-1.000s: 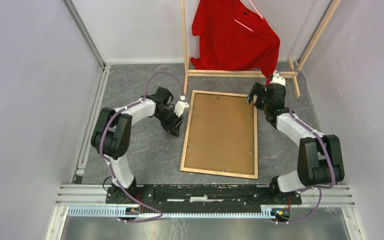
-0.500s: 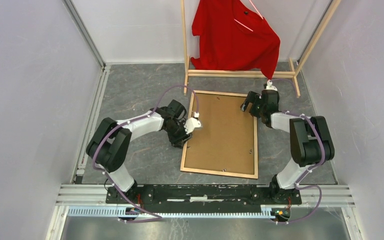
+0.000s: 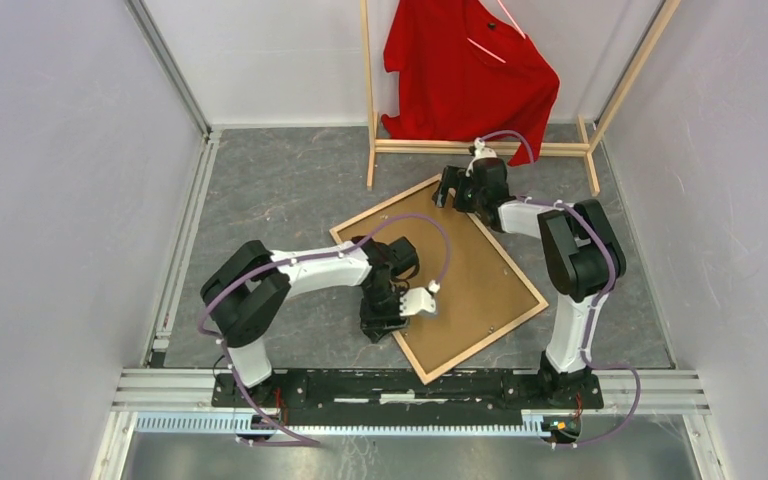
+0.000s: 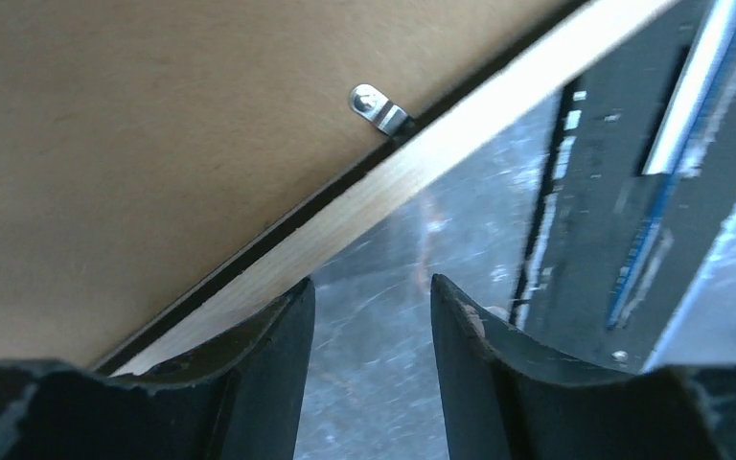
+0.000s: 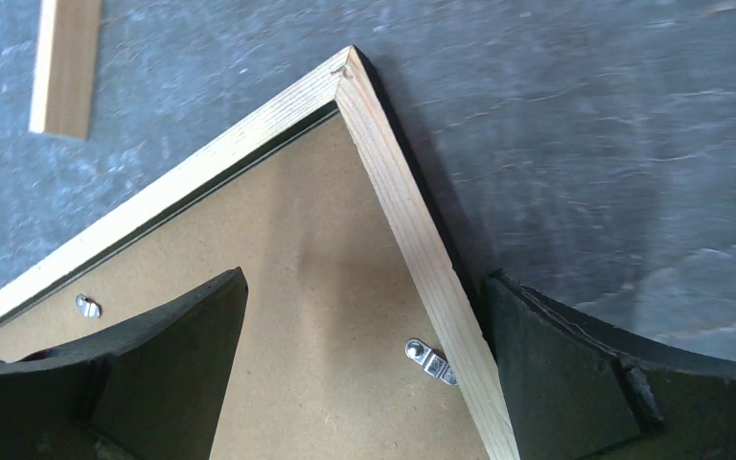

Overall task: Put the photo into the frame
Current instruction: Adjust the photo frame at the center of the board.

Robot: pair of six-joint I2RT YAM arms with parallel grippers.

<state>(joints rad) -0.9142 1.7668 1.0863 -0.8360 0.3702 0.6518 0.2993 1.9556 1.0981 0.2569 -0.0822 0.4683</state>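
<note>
Looking down at the frame (image 5: pixel 401 206): flat on the gray table (image 3: pixel 270 180), light wood side up, with the brown board (image 3: pixel 460 270) inside it. Set slantwise, with its far corner just past the tips of the right gripper (image 5: pixel 364 287). Spread very wide there, holding nothing, hanging over that corner with one rail in between, close to the finger on the right of the view. Also in between, by that rail, a small metal clip (image 5: pixel 431 361).

Over at the left gripper (image 4: pixel 369 307): partly spread, gripping nothing, with only bare table in the gap. Right at the tip of the left-hand finger (image 4: pixel 268 359), the near rail; touching or just above, cannot tell. Up ahead of the fingertips, another clip (image 4: pixel 379 107), lying over the edge of the board.

No photo to see anywhere. Maybe under the board, maybe not; cannot tell.

Probably lining up the frame to get at the clips, with a lot of the job left.

Ways to go wrong from here:
- Could spin or slide the frame too far by pushing one thin rail on a smooth table.
- Could bump the far corner into the wooden rack (image 3: pixel 480 147) with the red shirt (image 3: pixel 460 70), not far beyond the right fingertips.
- Could slip off the rail and scratch the board.
- Could tip up the other end by pressing down hard on a corner.
- Could bend the board or snap a clip by lifting before turning the clips away.
</note>
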